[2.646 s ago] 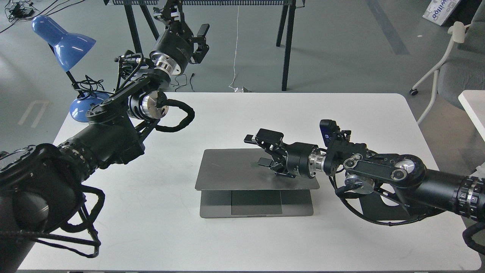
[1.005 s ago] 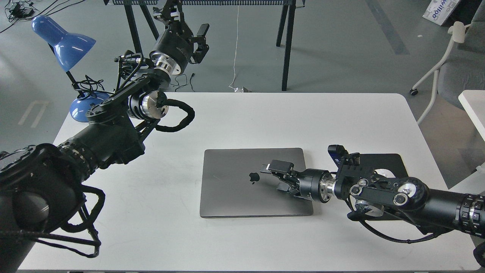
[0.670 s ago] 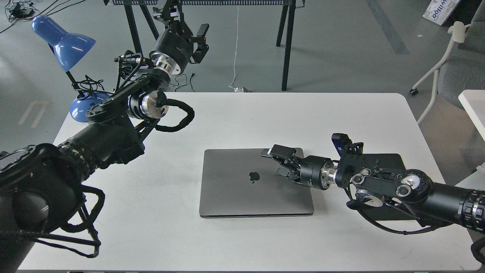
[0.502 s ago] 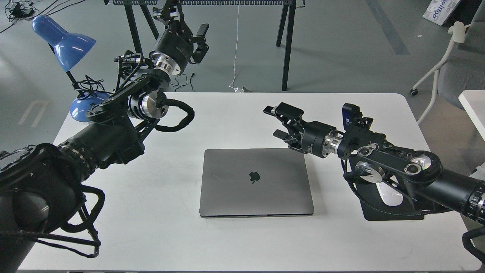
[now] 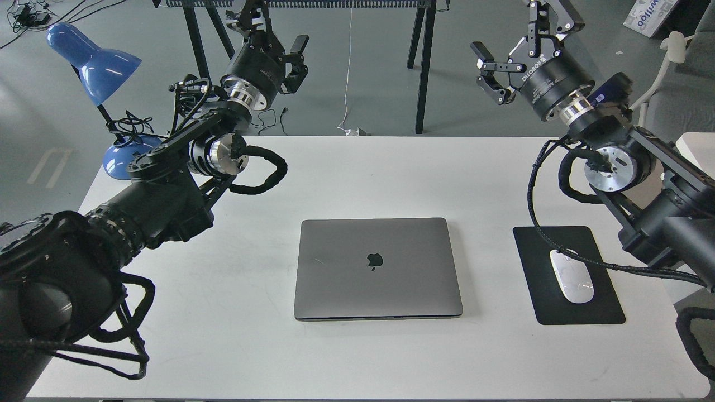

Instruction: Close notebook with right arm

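Closed notebook (image 5: pixel 378 268) on white table (image 5: pixel 357 178), mouse pad (image 5: pixel 568 275) beside it

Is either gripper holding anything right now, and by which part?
Nothing is held. Right gripper is open and raised clear of the closed notebook; left gripper is empty too.

A single head-mounted camera looked forward and down from above the near edge of the white table (image 5: pixel 357 178), taking in the whole tabletop. Its view reached past the far edge to grey floor and the legs of a dark stand (image 5: pixel 422 67). The left arm (image 5: pixel 167 184) entered from the lower left corner, large and close to the lens; the right arm (image 5: pixel 642 184) entered from the right edge. The closed notebook (image 5: pixel 378 268) lay near mid-frame. No second view was supplied.
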